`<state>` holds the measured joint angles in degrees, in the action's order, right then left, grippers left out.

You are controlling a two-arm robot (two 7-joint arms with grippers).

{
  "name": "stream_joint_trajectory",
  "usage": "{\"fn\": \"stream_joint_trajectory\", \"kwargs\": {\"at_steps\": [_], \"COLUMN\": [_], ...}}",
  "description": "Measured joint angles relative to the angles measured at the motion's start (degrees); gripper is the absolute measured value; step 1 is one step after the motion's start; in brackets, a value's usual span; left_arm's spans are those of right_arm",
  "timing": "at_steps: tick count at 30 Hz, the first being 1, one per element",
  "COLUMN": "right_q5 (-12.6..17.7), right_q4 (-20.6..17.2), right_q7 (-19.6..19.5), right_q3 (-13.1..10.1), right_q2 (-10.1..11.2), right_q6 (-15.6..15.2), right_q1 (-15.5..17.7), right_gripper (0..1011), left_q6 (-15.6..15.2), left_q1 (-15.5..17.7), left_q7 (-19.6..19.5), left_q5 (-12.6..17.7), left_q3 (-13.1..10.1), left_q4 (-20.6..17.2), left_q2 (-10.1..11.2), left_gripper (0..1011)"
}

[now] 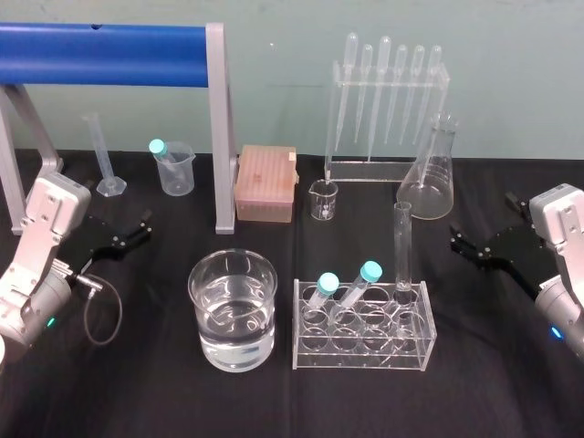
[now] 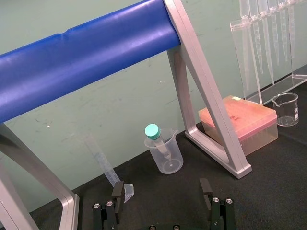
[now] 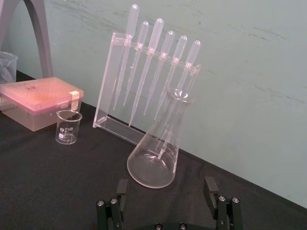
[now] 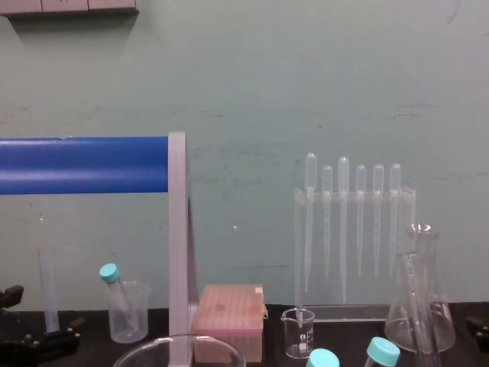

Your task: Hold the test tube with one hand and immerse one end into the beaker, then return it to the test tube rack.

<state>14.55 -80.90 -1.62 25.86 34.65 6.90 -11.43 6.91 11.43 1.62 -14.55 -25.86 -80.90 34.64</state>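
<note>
My left tool [image 1: 137,230] is at the left of the desk [image 1: 493,383], fingers spread, gripping nothing. My right tool [image 1: 459,245] is at the right, likewise released and empty. The test tube [image 1: 402,245] stands upright in the back right hole of the clear rack [image 1: 361,351], nearer my right tool, with bare black desk between them. Two teal-capped tubes [image 1: 369,272] lean in the rack to the test tube's left. The beaker [image 1: 232,310], partly filled with clear liquid, sits just beside the rack's left end. Farther back stand a conical flask [image 1: 429,173], a small graduated beaker [image 1: 323,199], a pink tip box [image 1: 265,184], a pipette stand [image 1: 388,100], a plastic cup [image 1: 176,169] and a blue-barred frame [image 1: 109,41]. The small beaker's printing is too small to read.
</note>
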Motion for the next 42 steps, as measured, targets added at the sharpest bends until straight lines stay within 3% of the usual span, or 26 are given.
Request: {"fn": "stream_joint_trajectory", "kwargs": {"at_steps": [42], "right_q5": [0.0], "right_q4": [0.0], "right_q7": [0.0], "right_q3": [0.0], "right_q2": [0.0], "right_q6": [0.0], "right_q1": [0.0], "right_gripper": [1002], "left_q6": [0.0], "left_q1": [0.0], "left_q7": [0.0], "left_q5": [0.0], "left_q3": [0.0], "left_q4": [0.0], "left_q2": [0.0], "left_gripper": [1000]}}
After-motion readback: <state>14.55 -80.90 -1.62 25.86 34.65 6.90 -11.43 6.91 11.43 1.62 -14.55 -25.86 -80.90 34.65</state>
